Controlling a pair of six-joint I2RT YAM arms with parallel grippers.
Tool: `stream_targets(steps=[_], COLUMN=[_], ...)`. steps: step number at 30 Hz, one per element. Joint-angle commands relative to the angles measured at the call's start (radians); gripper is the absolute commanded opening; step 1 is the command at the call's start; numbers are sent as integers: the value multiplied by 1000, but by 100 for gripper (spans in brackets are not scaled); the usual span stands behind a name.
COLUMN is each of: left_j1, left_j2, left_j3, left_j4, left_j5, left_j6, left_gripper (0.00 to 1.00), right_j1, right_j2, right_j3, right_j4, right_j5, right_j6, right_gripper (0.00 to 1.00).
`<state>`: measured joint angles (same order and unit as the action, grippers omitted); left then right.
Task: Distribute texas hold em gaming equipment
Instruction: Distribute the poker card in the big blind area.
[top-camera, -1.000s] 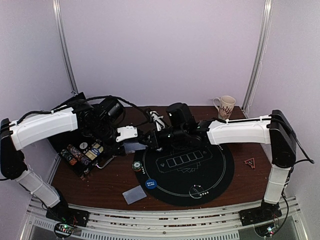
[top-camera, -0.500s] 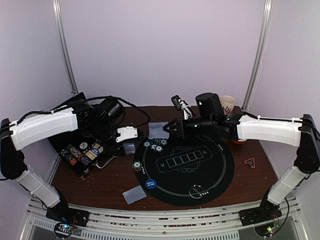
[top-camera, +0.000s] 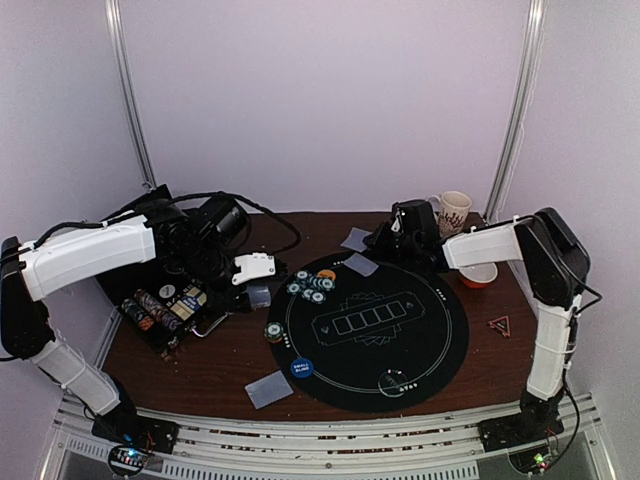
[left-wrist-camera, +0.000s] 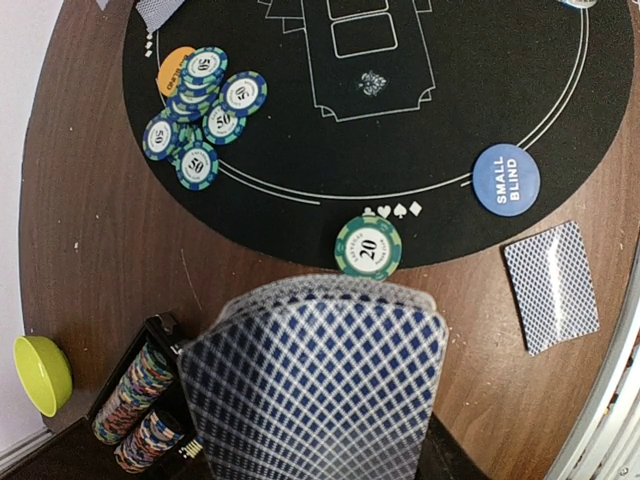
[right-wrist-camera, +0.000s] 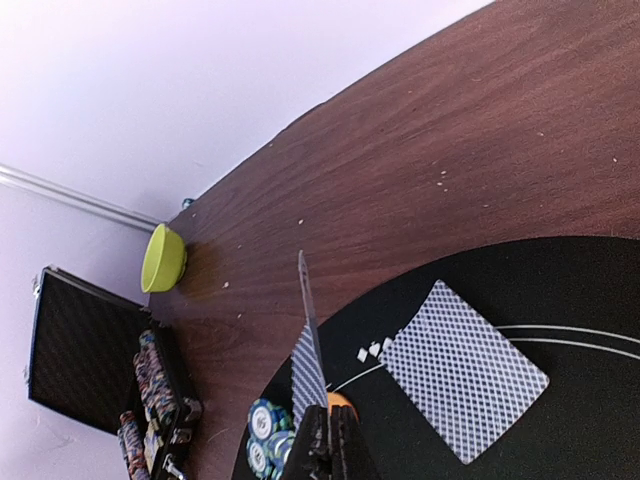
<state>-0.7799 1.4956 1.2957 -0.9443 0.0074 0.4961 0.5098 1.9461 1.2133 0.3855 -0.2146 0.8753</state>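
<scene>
My left gripper is shut on a fanned deck of blue-backed cards, which hides its fingers in the left wrist view. My right gripper is shut on one card, held edge-up above the far edge of the black round mat. Another card lies face down on the mat's far edge. A pile of teal chips with an orange button sits at the mat's far left. A single "20" chip, a blue "small blind" button and a lone card lie near the front.
An open chip case stands at the left with rows of chips. A green bowl is behind it. A patterned mug and a red-and-white bowl are at the back right. A red triangle lies to the right.
My right arm has pulled back from the left gripper's deck toward the back right, carrying a card. The left arm and its deck have not moved.
</scene>
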Motion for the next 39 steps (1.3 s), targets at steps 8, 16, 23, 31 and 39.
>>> stream_targets(steps=[8, 16, 23, 31, 39], left_j1=[-1, -2, -2, -1, 0], left_j2=[-51, -53, -58, -63, -69], left_j3=[-24, -40, -45, -50, -53], left_j4=[16, 21, 23, 23, 22], left_j5=[30, 32, 28, 23, 18], left_j6=[16, 13, 10, 9, 15], left_gripper=[47, 47, 47, 47, 48], right_j1=[-27, -45, -54, -65, -73], right_j2=[166, 234, 249, 234, 228], right_j3=[64, 117, 105, 62, 69], right_j4=[86, 46, 56, 66, 26], right_j5=[132, 35, 1, -8, -10], right_j6=[137, 116, 137, 146, 124], right_gripper=[0, 0, 0, 0, 2])
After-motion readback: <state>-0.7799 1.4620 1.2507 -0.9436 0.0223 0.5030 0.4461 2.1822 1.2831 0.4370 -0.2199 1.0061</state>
